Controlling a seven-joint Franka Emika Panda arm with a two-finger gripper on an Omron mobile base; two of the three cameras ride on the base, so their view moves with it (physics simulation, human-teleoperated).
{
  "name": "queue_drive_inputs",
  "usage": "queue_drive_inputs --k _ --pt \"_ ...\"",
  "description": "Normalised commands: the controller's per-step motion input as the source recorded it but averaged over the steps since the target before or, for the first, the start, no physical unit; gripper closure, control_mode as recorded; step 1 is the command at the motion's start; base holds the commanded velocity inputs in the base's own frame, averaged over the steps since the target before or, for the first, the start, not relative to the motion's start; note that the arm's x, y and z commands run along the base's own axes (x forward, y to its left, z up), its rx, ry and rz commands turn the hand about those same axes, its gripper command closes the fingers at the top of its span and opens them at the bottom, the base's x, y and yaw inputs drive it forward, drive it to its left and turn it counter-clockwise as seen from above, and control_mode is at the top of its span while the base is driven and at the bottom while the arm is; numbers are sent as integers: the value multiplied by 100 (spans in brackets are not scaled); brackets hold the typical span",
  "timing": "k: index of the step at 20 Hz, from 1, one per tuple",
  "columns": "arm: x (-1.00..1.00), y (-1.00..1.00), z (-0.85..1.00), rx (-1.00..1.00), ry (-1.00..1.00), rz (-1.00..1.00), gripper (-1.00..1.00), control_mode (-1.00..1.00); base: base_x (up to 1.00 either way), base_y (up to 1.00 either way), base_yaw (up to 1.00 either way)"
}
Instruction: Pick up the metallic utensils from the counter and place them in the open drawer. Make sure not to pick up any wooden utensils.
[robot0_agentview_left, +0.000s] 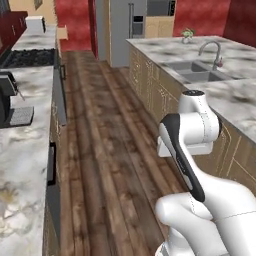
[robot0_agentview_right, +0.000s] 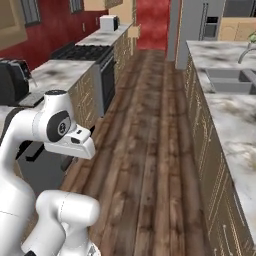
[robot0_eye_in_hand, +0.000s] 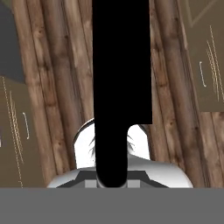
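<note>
A black knife (robot0_eye_in_hand: 122, 78), one of the metallic utensils, runs up the middle of the hand view, its wide blade pointing away and its narrower handle near the bottom edge. My gripper (robot0_eye_in_hand: 111, 180) is shut on that handle, and the knife hides the fingertips. The hand looks straight down at the brown plank floor (robot0_eye_in_hand: 61, 87) between two cabinet rows. A marble counter (robot0_agentview_left: 235, 100) lies to the arm's right and another counter (robot0_agentview_left: 20, 165) to its left. The wooden utensils are out of view.
My folded white arm (robot0_agentview_left: 192, 130) stands over the aisle. A sink with a faucet (robot0_agentview_left: 212, 55) sits in the right counter. A coffee machine (robot0_agentview_left: 7, 100) and a stove (robot0_agentview_left: 30, 57) are along the left counter. Tan cabinet fronts (robot0_eye_in_hand: 205, 52) flank the floor.
</note>
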Motion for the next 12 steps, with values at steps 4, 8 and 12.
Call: queue_drive_inputs --k 4,8,12 --pt "0 0 0 0 0 0 100 100 100 -1 5" --pt "0 0 0 0 0 0 100 100 100 -9 4" --pt "0 0 0 0 0 0 100 100 100 -20 2"
